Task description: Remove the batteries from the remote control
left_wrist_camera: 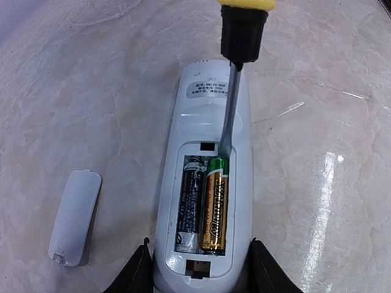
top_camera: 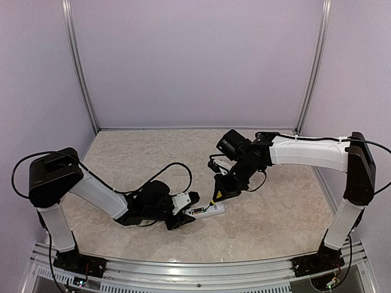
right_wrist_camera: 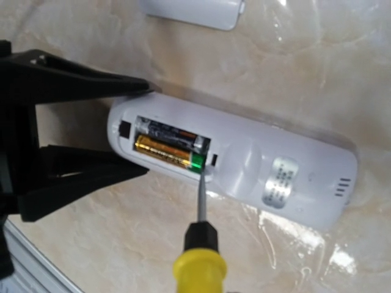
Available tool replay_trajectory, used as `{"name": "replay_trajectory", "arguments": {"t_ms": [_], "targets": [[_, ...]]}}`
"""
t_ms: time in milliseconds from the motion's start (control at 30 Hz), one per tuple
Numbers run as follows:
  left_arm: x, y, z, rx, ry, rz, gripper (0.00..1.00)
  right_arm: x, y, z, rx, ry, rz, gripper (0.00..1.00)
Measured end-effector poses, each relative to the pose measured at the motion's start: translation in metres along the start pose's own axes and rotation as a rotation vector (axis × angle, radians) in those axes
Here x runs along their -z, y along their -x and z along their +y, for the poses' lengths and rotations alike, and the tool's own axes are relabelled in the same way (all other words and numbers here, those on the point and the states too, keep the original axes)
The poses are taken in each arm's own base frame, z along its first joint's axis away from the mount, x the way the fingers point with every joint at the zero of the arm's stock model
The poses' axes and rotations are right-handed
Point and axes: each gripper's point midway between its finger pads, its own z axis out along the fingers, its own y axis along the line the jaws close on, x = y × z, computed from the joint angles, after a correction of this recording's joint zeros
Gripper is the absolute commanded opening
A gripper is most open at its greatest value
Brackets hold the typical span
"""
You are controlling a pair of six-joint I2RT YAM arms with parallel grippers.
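The left gripper [left_wrist_camera: 200, 271] is clamped on the near end of the remote control [left_wrist_camera: 208, 116], with a black finger [left_wrist_camera: 135, 273] on each side, at the bottom centre of the left wrist view. The remote lies back-up on the table [left_wrist_camera: 330, 183] with its compartment open. The batteries [left_wrist_camera: 211, 207] sit inside it side by side, the dark one on the left and the gold one on the right. Near the centre of the top view, the right gripper [top_camera: 220, 193] is closed around the screwdriver [left_wrist_camera: 243, 30]. The blade tip touches the gold one's green end. The cover [left_wrist_camera: 74, 217] lies apart at lower left.
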Motion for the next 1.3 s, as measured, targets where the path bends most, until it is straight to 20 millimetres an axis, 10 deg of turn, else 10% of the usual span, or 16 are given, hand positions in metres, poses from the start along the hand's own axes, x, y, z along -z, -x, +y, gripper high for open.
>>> {"name": "replay_trajectory", "arguments": {"t_ms": [500,667,1300], "targets": [[0.000,0.001,0.000,0.001,-0.004,0.012,0.27,0.010,0.000,0.004,-0.022,0.073,-0.040,0.00],[-0.002,0.004,0.001,-0.002,0.005,0.007,0.26,0.035,0.016,0.040,0.024,0.240,-0.132,0.00],[-0.003,0.004,0.001,-0.014,0.011,0.012,0.25,0.031,0.016,0.026,0.029,0.203,-0.138,0.00]]}}
